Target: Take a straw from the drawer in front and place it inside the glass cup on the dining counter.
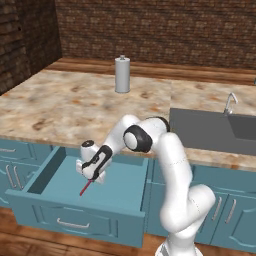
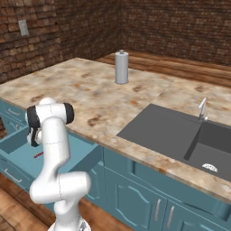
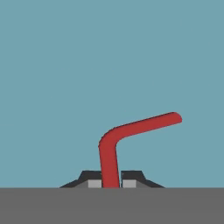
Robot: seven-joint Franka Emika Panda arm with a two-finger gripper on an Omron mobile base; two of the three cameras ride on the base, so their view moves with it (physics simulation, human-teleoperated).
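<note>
The teal drawer (image 1: 117, 197) stands pulled open below the stone top, its silver bar handle (image 1: 73, 224) on the front panel. My gripper (image 1: 92, 176) reaches down into it and is shut on the thin red straw (image 1: 85, 188), whose free end points toward the drawer's front panel. In the hand view the straw (image 3: 131, 129) rises from between the two dark fingertips (image 3: 93, 179) and bends off to the right over the drawer's blue floor. From the right base view, the straw (image 2: 39, 155) shows as a short red mark inside the drawer (image 2: 18, 155). The glass cup and the dining counter are out of view.
A tall grey-white cylinder with a knob top (image 1: 122, 75) stands at the back of the sink counter (image 1: 75, 107). A dark sink (image 1: 215, 130) with a faucet (image 1: 229, 103) lies to the right. Teal cabinet doors (image 1: 227, 220) flank the drawer. Brick walls close off the back.
</note>
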